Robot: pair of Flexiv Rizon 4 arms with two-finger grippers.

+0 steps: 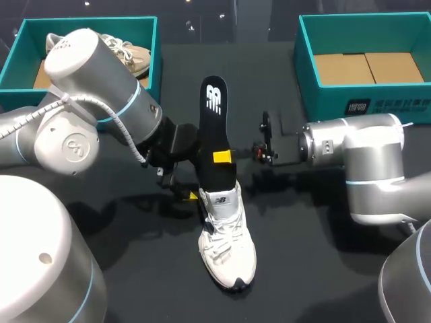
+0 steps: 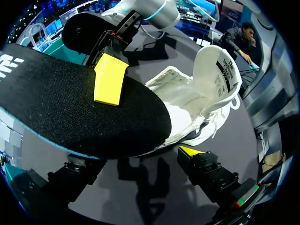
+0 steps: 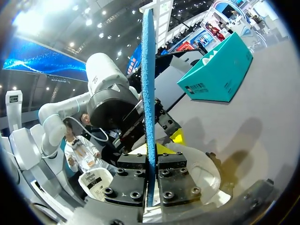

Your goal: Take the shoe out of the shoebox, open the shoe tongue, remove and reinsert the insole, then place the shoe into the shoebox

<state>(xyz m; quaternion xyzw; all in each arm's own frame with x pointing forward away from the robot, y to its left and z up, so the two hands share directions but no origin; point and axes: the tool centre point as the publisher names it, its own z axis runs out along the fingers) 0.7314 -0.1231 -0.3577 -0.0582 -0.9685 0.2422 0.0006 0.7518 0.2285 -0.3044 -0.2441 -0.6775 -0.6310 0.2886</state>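
While rising upright from the opening of the shoe (image 1: 227, 242), the insole (image 1: 214, 124) is being held by the right tool (image 1: 222, 157), which is clamping it flat-on, midway along.

Shoe: lying on the table (image 1: 303, 269), mid-table, toe toward the robot.

Left tool (image 1: 192, 194): sitting beside the heel collar; open.

Handling, as judged: insole is looking light, thin and bendy, so the mid-length hold is suiting it. Shoe is looking soft-sided and is best held at the firmer heel.
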